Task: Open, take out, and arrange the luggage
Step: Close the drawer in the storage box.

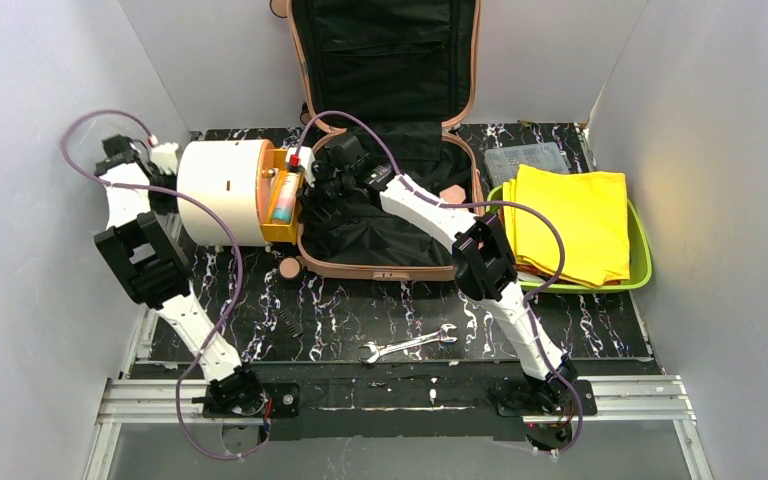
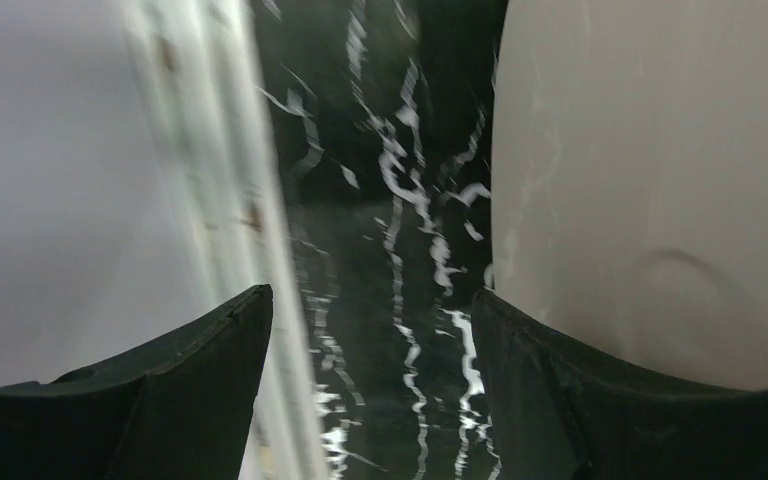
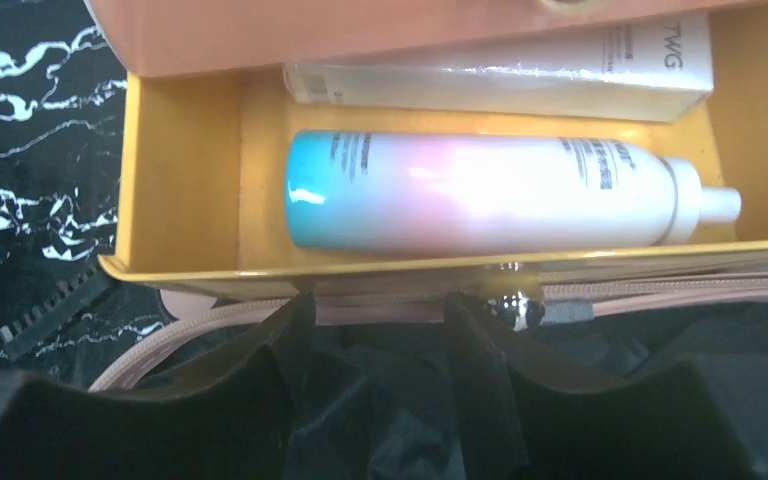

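The luggage (image 1: 360, 235) lies open on the marble table, its pink-rimmed lid (image 1: 380, 60) propped against the back wall and black lining showing. A cream drum-shaped box (image 1: 222, 192) lies on its side to the left, its orange drawer (image 1: 282, 232) pulled out toward the suitcase. In the drawer are a blue-pink bottle (image 3: 480, 190) and a white carton (image 3: 500, 80). My right gripper (image 1: 310, 190) (image 3: 380, 300) is open over the luggage's left zipper rim (image 3: 210, 320), its tips just under the drawer's edge. My left gripper (image 1: 165, 160) (image 2: 370, 293) is open between the box (image 2: 650, 180) and the left wall.
A lime-green tray (image 1: 642, 250) holding folded yellow cloths (image 1: 570, 220) sits at the right, with a clear plastic case (image 1: 525, 160) behind it. A wrench (image 1: 410, 343) lies near the front edge. White walls close in on both sides and the back.
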Available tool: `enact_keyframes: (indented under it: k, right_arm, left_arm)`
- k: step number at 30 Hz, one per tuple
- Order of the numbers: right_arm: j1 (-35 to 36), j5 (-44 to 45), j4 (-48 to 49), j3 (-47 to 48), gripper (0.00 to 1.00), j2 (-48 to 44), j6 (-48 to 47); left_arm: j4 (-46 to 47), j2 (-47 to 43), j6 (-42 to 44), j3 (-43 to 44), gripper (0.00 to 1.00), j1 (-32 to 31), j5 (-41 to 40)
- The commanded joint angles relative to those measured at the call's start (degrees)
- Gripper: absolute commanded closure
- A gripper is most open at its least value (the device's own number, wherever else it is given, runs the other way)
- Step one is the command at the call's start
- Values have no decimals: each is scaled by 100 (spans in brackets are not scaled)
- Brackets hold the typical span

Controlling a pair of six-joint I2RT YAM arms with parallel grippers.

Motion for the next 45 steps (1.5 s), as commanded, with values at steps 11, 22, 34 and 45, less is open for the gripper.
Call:
enact_keyframes:
  k: [11,22,34,45]
  right_arm:
    - [170,-508,779,1155,49,787,74]
    - [477,-665,1878,1597,41,1191,789]
    - [476,-752,1433,1635,41,942,803]
    - [273,-876,451,862,41,-244,276]
  left_arm:
    - [-1027,-153,-22,-378,28,-168,454]
    - [-965,-262,-78,-561,27,-168,425]
    - [-682,-282,-456,-586,16,-74,223]
    - [-433,-317,-968,-70,11,67,324]
